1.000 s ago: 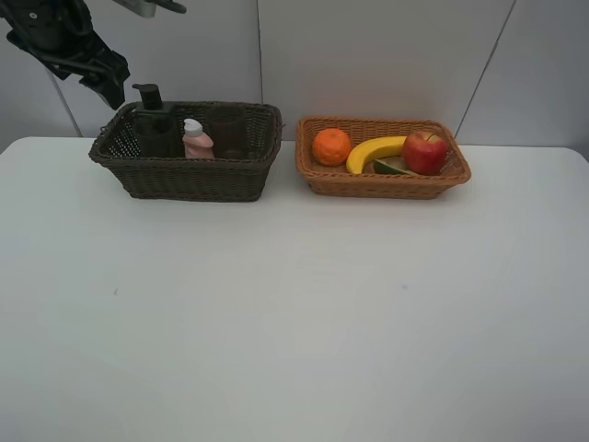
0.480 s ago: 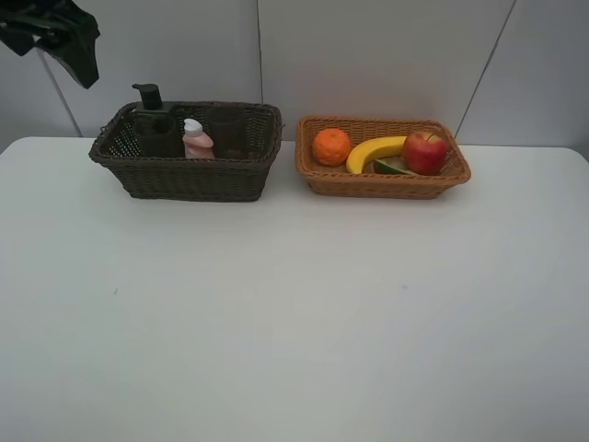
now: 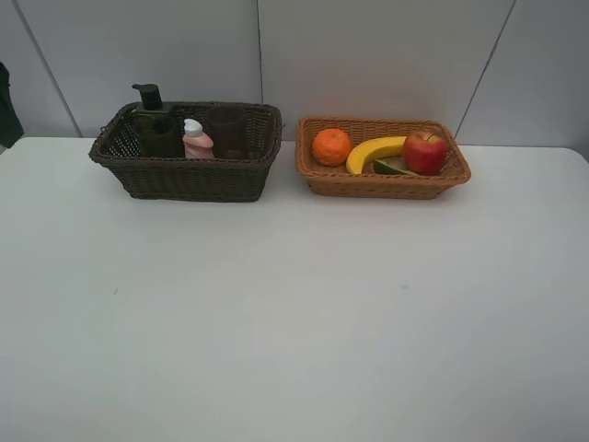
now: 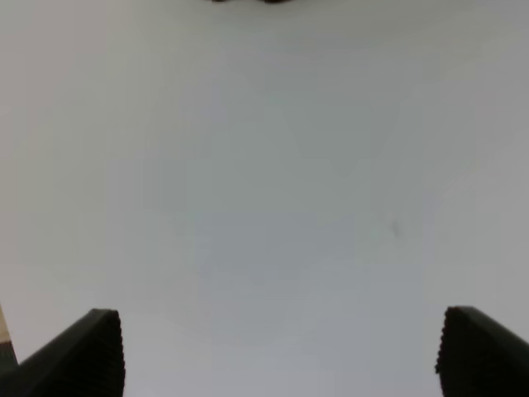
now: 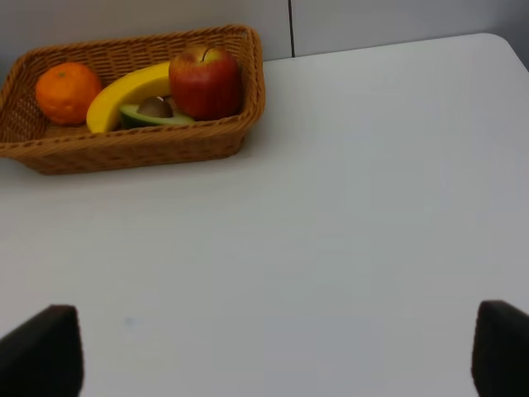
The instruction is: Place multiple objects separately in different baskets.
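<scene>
At the back of the white table (image 3: 294, 313), against the grey wall panels, the two baskets sit side by side, near each other but apart. Taking the light orange-tan basket (image 3: 382, 180) as the landmark: inside it, the orange (image 3: 331, 146) lies at the end nearest the dark basket, the yellow banana (image 3: 374, 152) curves across the middle just beside the orange, and the red apple (image 3: 424, 152) stands at the far end. The halved avocado (image 3: 394, 167) lies cut face up, tucked under the banana's tip and touching the apple; the right wrist view shows its brown pit.

To the left of that basket in the high view stands the dark brown basket (image 3: 189, 177), deeper in its walls. Within it, the dark green pump bottle (image 3: 154, 124) stands upright at the end farthest from the tan basket, its pump head rising above the rim. The small pink bottle (image 3: 196, 140) with its white cap stands just beside it. Something translucent and brownish (image 3: 228, 134) shows on the side nearer the tan basket, too dim to make out clearly.

Both tools are drawn well away from the tan basket and empty. The left gripper (image 4: 281, 356) hangs over bare table with its jaws spread wide. The right gripper (image 5: 277, 356) is likewise spread wide over the tabletop, facing the tan basket from a distance.
</scene>
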